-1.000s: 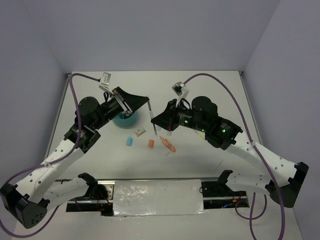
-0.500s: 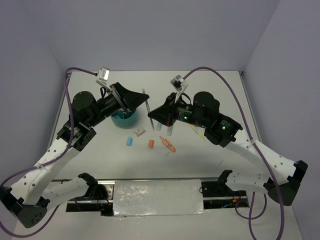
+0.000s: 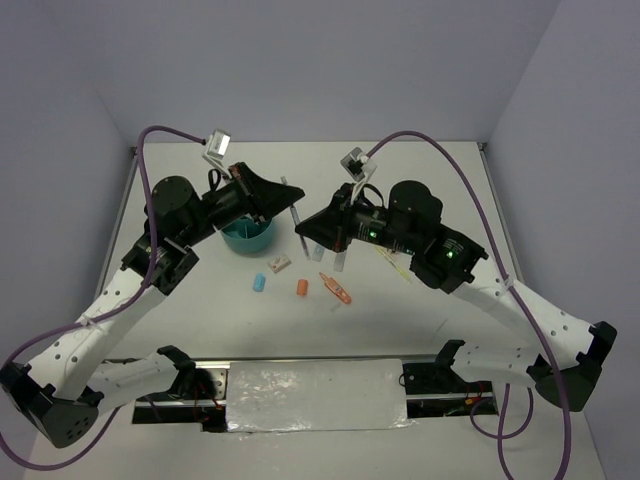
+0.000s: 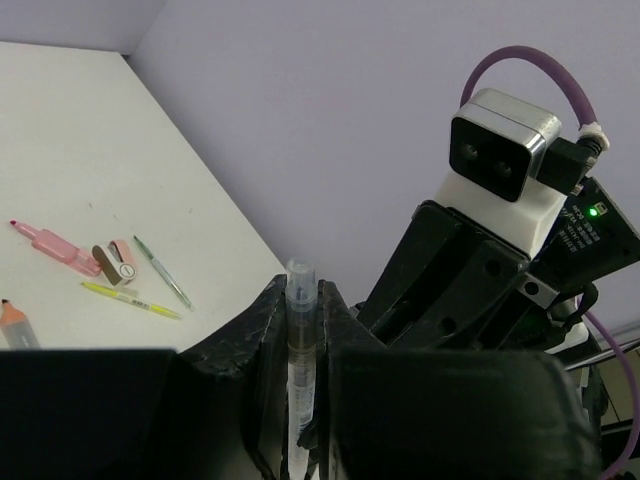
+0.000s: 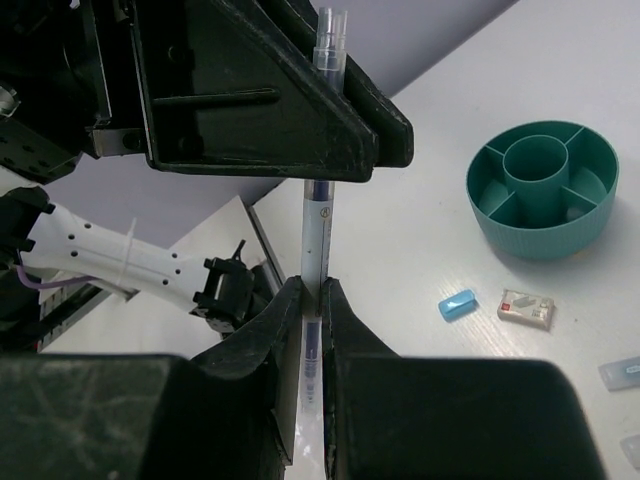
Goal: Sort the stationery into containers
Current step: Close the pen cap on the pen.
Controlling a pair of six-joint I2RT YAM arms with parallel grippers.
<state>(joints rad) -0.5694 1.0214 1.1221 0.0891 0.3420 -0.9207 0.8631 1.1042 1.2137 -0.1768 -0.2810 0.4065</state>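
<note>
A thin clear pen (image 3: 297, 222) with a blue label hangs in the air, held at both ends. My left gripper (image 3: 290, 207) is shut on its capped upper part (image 4: 300, 330), the fingertips (image 4: 275, 292) pressed to both sides. My right gripper (image 3: 308, 238) is shut on the lower barrel (image 5: 320, 215). The teal organizer (image 3: 246, 240) stands on the table under the left gripper, its centre cup and compartments showing in the right wrist view (image 5: 545, 240). On the table lie a blue eraser (image 3: 259, 283), a whitish piece (image 3: 279, 264), an orange eraser (image 3: 302, 288) and an orange marker (image 3: 336, 288).
Under the right arm lie a pink marker (image 4: 55, 243), a pink cap piece (image 4: 120, 262), a yellow pen (image 4: 130, 300) and a thin grey pen (image 4: 163, 285). Both arms meet over the table's middle. Purple cables loop above each wrist.
The pen has moved up and toward the back, with the right gripper holding it throughout. The left gripper's jaws parted briefly and closed again on the pen's upper part.
</note>
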